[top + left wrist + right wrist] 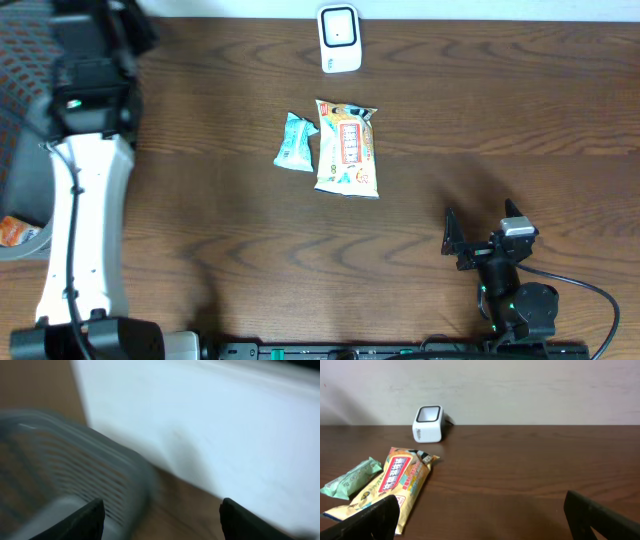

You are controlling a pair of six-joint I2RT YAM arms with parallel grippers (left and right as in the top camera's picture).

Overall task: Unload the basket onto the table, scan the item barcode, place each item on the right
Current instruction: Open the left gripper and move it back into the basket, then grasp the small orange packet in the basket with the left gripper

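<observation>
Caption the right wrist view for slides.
Open right gripper faces orange snack packet, green packet and white scanner on wooden table.

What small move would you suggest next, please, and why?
Probably reach the right tool forward and left toward the yellow packet. The tool stands open and empty. The yellow packet lies untouched on the table beside the teal packet, on the side nearer this arm, and nothing is yet in front of the scanner.

Scanner (339, 38) far centre; small packet (295, 142) just left of large packet (346, 147), both before scanner.
</observation>
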